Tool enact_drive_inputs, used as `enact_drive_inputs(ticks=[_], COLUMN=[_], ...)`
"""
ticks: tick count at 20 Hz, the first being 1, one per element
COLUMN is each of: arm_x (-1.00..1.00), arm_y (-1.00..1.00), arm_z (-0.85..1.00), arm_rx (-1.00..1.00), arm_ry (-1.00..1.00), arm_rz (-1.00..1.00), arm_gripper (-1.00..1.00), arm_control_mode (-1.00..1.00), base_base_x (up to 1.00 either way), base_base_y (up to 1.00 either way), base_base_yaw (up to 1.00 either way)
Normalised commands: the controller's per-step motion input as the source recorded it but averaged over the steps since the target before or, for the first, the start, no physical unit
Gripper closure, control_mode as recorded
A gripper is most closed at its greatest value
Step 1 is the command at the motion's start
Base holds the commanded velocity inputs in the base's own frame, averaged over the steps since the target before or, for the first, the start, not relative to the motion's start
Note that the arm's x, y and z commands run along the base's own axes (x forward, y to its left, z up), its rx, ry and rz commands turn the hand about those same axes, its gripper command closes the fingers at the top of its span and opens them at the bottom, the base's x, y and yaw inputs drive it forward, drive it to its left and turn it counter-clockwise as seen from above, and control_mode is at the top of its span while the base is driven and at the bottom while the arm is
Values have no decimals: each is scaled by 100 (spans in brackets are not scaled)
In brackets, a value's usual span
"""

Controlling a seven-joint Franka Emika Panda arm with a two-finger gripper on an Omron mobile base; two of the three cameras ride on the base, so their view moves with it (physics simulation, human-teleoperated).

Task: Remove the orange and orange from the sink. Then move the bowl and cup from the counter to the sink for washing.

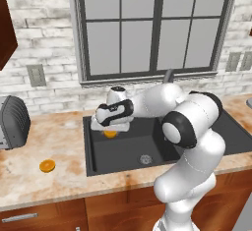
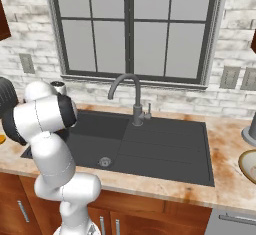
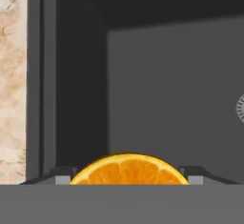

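The orange (image 3: 128, 169) sits between the finger tips of the gripper (image 3: 128, 180), up above the back left corner of the sink (image 1: 118, 154). Its cut face shows, so it looks like a light, firm piece with a slick rind; a hold across the widest part of the rind seems safest. The jaws stand wide, flanking the fruit; whether they touch it cannot be told. The other orange (image 1: 47, 165) already lies on the counter (image 1: 64, 141), well left of the basin.

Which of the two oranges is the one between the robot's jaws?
The orange over the sink's back left corner, under the hand. The other orange lies apart on the counter.
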Motion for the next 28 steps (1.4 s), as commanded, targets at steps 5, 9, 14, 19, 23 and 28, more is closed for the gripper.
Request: enact_drive_inputs(ticks=[5, 9, 14, 19, 23, 28], arm_x=[-15, -8, 0, 0, 0, -8], arm_y=[46, 52, 57, 57, 55, 45], arm_z=[19, 12, 5, 0, 0, 0], arm_rx=[0, 0, 0, 0, 0, 0], arm_ry=[0, 0, 0, 0, 0, 0], arm_rz=[0, 0, 0, 0, 0, 0], arm_gripper=[100, 100, 100, 100, 100, 100], arm_control_mode=[-100, -100, -100, -100, -100, -100], base_base_x=[0, 0, 0, 0, 0, 0], base_base_y=[0, 0, 0, 0, 0, 0], base_base_yaw=[0, 0, 0, 0, 0, 0])
